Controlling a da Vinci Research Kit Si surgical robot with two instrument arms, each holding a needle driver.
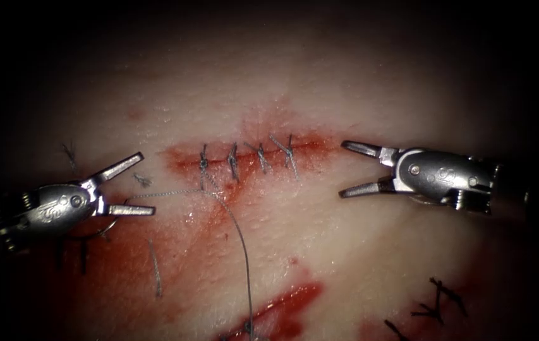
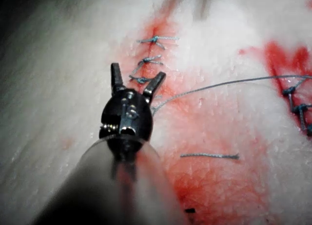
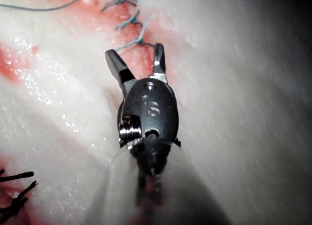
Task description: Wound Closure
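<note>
Now, from the left, we see our left claw (image 1: 135, 184) spread wide and holding nothing, beside the cut's (image 1: 250, 156) left end. A loose thread (image 1: 234, 227) runs from the leftmost of four stitches (image 1: 203, 163) past its lower jaw and down the tissue (image 1: 357, 246); we cannot make out the needle. At the cut's right end our right claw (image 1: 344, 169) gapes, empty too. We judge an open jaw could snag that slack thread and strain the knot.

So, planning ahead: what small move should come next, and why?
Probably close the left tool on the thread by its lower jaw: it and the right tool stand open, holding nothing, and that strand lies slack from the leftmost stitch. Needle's place unclear.
</note>
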